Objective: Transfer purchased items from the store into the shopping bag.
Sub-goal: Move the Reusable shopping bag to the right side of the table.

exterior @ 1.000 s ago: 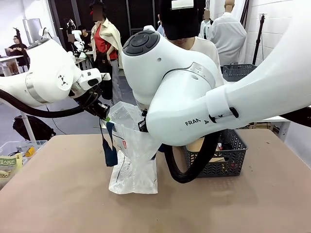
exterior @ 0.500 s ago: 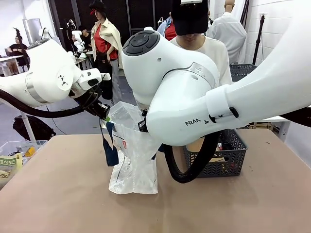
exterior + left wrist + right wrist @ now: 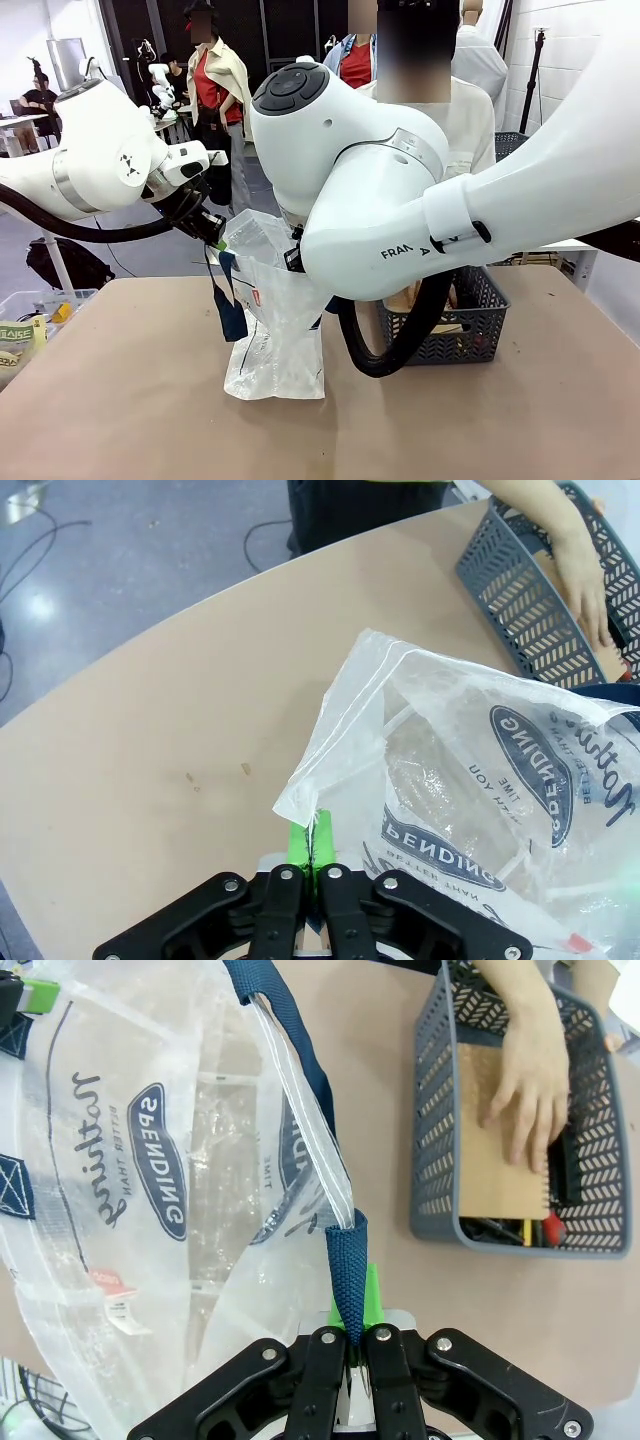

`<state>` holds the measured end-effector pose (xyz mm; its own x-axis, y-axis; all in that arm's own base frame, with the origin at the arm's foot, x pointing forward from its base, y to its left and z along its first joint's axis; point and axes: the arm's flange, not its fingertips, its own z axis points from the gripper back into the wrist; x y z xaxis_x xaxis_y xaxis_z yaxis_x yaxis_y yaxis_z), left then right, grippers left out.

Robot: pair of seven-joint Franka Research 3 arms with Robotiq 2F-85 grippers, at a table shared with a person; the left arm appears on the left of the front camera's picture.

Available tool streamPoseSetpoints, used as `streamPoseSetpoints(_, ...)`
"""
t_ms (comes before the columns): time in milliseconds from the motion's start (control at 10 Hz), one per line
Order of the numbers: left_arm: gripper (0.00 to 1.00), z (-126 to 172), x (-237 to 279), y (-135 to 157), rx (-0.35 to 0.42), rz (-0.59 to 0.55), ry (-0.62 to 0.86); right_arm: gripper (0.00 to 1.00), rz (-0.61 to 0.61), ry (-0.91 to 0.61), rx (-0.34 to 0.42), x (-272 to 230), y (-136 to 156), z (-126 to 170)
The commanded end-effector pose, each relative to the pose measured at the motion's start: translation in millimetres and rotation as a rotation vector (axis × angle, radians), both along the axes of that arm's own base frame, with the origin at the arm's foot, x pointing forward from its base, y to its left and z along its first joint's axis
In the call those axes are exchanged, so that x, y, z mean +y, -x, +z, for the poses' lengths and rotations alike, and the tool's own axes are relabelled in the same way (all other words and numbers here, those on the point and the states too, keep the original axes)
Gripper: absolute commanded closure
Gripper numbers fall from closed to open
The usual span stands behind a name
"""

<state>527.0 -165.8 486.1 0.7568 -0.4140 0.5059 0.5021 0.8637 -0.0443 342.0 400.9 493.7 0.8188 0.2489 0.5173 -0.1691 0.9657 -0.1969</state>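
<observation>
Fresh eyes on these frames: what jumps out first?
The translucent shopping bag sits mid-table with its mouth spread between the two arms. The left claw is shut on the plastic rim, and the right claw is shut on a navy strap handle. Beside the bag, the person's hand lies flat on a tan-brown pack inside the grey mesh basket.

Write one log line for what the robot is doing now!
left gripper: shut on shopping bag rim | right gripper: shut on navy handle | shopping bag: held open | person's hand: on tan pack in mesh basket
</observation>
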Motion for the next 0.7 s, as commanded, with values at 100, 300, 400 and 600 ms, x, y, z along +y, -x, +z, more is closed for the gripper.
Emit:
streamPoseSetpoints(100, 1.00, 1.9, 1.7, 0.2, -0.003, 0.004, 0.002, 1.00, -0.001, 0.007, -0.007, -0.9, 0.3, -1.5)
streamPoseSetpoints(300, 1.00, 1.9, 1.7, 0.2, -0.003, 0.004, 0.002, 1.00, -0.001, 0.007, -0.007, -0.9, 0.3, -1.5)
streamPoseSetpoints(400, 1.00, 1.9, 1.7, 0.2, -0.003, 0.004, 0.002, 1.00, -0.001, 0.007, -0.007, -0.9, 0.3, -1.5)
streamPoseSetpoints(600, 1.00, 1.9, 1.7, 0.2, -0.003, 0.004, 0.002, 1.00, -0.001, 0.007, -0.007, -0.9, 0.3, -1.5)
